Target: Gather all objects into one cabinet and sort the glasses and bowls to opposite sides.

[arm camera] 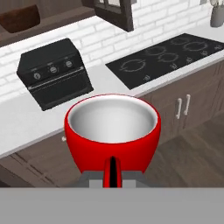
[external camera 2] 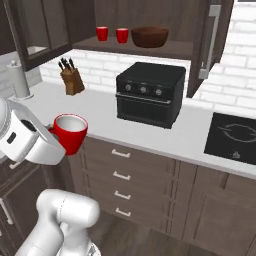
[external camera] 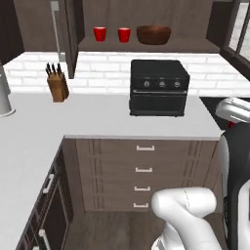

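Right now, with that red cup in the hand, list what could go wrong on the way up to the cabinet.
1. The hand grips the red cup only by its rim edge; a swing could slip it.
2. The oven stands under the shelf, in the likely path.
3. Two cups and the bowl crowd the shelf; a knock is possible.

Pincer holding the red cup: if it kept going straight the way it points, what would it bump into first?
Probably the white counter edge between the black oven and the cooktop. The pincer is shut on the red cup; depth is hard to judge.
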